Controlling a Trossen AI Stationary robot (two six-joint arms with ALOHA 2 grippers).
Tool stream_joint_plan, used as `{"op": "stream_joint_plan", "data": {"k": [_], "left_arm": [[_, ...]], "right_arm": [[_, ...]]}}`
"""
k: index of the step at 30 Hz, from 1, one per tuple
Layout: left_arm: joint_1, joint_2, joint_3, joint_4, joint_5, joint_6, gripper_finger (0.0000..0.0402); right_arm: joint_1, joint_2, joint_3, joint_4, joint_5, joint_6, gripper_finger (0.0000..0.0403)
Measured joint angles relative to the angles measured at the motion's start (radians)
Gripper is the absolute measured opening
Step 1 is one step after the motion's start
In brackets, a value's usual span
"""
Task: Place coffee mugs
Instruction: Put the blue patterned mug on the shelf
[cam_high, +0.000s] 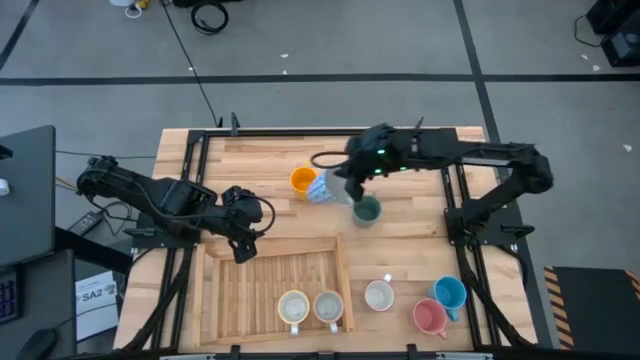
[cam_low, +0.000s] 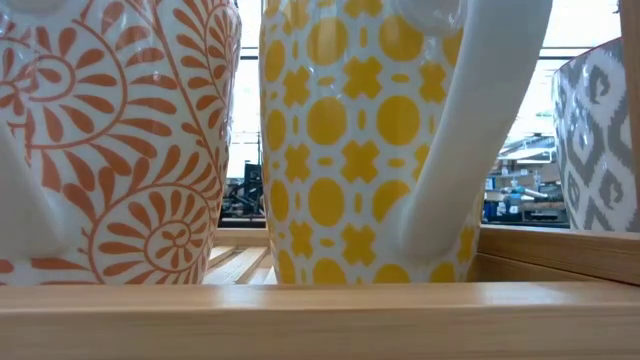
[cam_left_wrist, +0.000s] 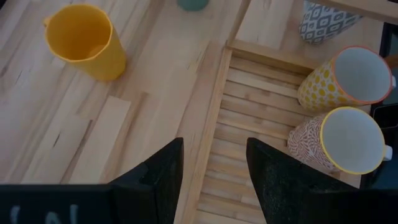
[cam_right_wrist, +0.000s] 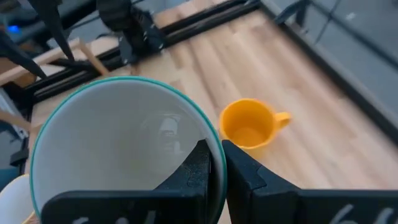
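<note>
Gripping mug: the right gripper (cam_high: 335, 187), just above the centre of the high view, pinches the rim of a white mug with a teal rim (cam_right_wrist: 121, 146), one finger inside and one outside the wall.
Held mug's place: in the high view it shows pale and patterned between the orange mug (cam_high: 303, 181) and the dark green mug (cam_high: 367, 211); it is held clear of the table (cam_high: 420, 250).
Left gripper: the left gripper (cam_high: 240, 240), left of centre in the high view, sits over the upper left corner of the slatted wooden tray (cam_high: 250, 290), fingers (cam_left_wrist: 158, 180) spread apart and gripping nothing.
Tray: two patterned mugs stand side by side at its lower right, the orange-patterned mug (cam_high: 292, 307) and the yellow-patterned mug (cam_high: 328, 306); both fill the low view close up.
Outside the tray: the grey-patterned mug (cam_high: 379, 295) stands just right of it; the blue mug (cam_high: 450, 292) and the pink mug (cam_high: 429, 316) sit close together at the lower right.
Orange mug: upright on bare table, handle showing in the right wrist view.
</note>
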Motion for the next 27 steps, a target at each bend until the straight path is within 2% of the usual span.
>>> {"op": "stream_joint_plan", "data": {"k": [8, 27], "left_arm": [[0.000, 0.000, 0.000, 0.000, 0.000, 0.000, 0.0183], [0.000, 0.000, 0.000, 0.000, 0.000, -0.008, 0.0183]], "right_arm": [[-0.017, 0.204, -0.002, 0.088, -0.140, 0.005, 0.0032], [-0.018, 0.425, -0.002, 0.122, -0.147, -0.022, 0.0032]]}}
